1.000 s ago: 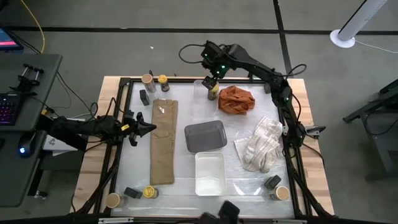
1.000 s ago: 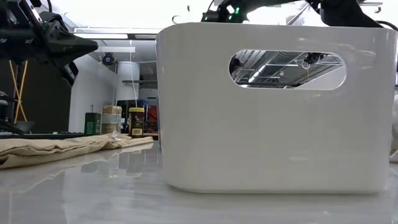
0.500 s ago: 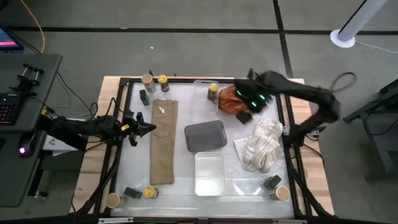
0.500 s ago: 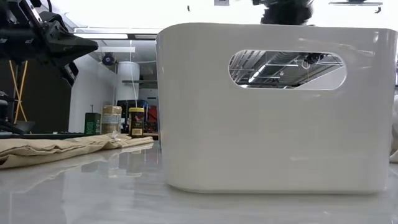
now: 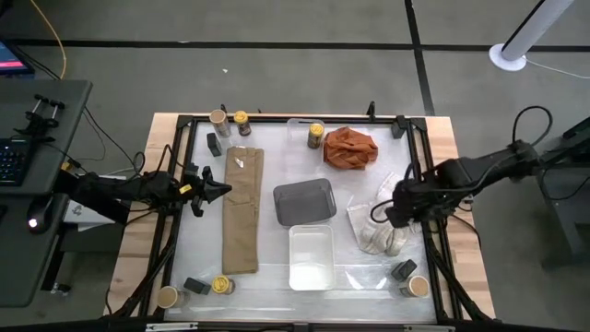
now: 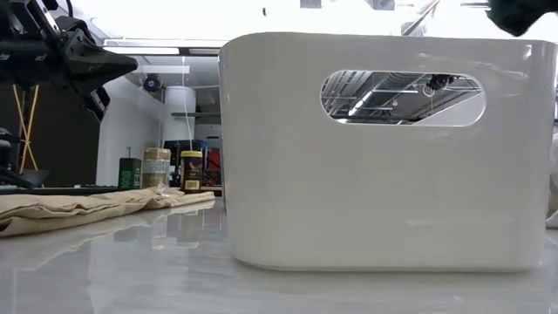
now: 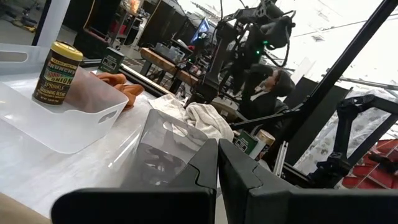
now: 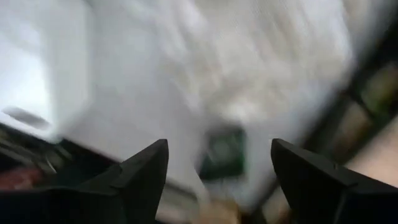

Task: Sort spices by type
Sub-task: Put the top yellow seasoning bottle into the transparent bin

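From above, the right claw [image 5: 398, 208] hangs spread and empty over the white cloth [image 5: 383, 221], likely bound for the near-corner tin [image 5: 403, 269] and tub [image 5: 418, 286]. The yellow-lidded jar [image 5: 316, 135] sits in the clear tray [image 5: 300, 126].

Level view: the white bin [image 6: 384, 148] hides most spices.

Left wrist view: the left claw [image 7: 217, 163] is pressed together, waiting.

Right wrist view: blurred beyond reading.

Floor's plain grey [image 5: 277, 55] with dark seam lines crossing it; a white round-based stand [image 5: 512, 55] sits off in the far corner; on the left there's a grey desk [image 5: 46, 101] with a keyboard [image 5: 11, 157] and a yellow cable [image 5: 57, 37]; from table level you see a white column [image 6: 179, 109], exposed ceiling pipework [image 6: 392, 87] and pretty harsh overhead light.
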Available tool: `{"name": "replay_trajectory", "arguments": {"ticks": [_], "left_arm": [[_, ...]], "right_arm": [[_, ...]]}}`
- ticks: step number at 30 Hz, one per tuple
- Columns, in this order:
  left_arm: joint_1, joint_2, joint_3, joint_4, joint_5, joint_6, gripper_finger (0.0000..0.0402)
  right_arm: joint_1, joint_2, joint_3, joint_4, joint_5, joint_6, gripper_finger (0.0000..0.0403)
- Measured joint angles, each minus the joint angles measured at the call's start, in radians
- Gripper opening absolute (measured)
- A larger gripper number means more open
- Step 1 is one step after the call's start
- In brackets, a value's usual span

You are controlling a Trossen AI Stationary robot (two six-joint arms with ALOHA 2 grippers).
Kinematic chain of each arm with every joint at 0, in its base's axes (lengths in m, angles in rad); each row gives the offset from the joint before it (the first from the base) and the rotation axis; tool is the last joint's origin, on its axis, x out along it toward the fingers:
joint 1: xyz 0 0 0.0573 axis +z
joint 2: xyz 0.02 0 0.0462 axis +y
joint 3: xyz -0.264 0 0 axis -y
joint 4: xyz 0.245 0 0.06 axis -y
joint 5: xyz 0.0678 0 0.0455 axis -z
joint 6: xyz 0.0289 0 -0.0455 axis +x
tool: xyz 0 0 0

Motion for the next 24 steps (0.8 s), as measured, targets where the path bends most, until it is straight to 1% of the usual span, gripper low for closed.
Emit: {"name": "replay_trajectory", "arguments": {"ticks": [3, 6, 9, 13, 16, 21, 24], "left_arm": [[0.000, 0.000, 0.000, 0.000, 0.000, 0.000, 0.0000], [0.000, 0.000, 0.000, 0.000, 0.000, 0.000, 0.0000], [0.000, 0.000, 0.000, 0.000, 0.000, 0.000, 0.0000], [0.000, 0.000, 0.000, 0.000, 0.000, 0.000, 0.0000], [0.000, 0.000, 0.000, 0.000, 0.000, 0.000, 0.0000], [0.000, 0.000, 0.000, 0.001, -0.001, 0.000, 0.0000], [0.002, 0.000, 0.000, 0.016, -0.047, -0.007, 0.0000]], "right_arm": [[-0.046, 0.001, -0.026, 0.142, 0.152, -0.100, 0.0280], [-0.127, 0.014, -0.048, 0.320, 0.230, -0.255, 0.0280], [-0.208, 0.034, -0.063, 0.493, 0.271, -0.443, 0.0280], [-0.318, 0.069, -0.066, 0.717, 0.274, -0.670, 0.0280], [-0.397, 0.099, -0.066, 0.876, 0.222, -0.760, 0.0280], [-0.484, 0.144, -0.066, 1.067, 0.141, -0.757, 0.0280], [-0.500, 0.164, -0.066, 1.137, 0.132, -0.726, 0.0280]]}}
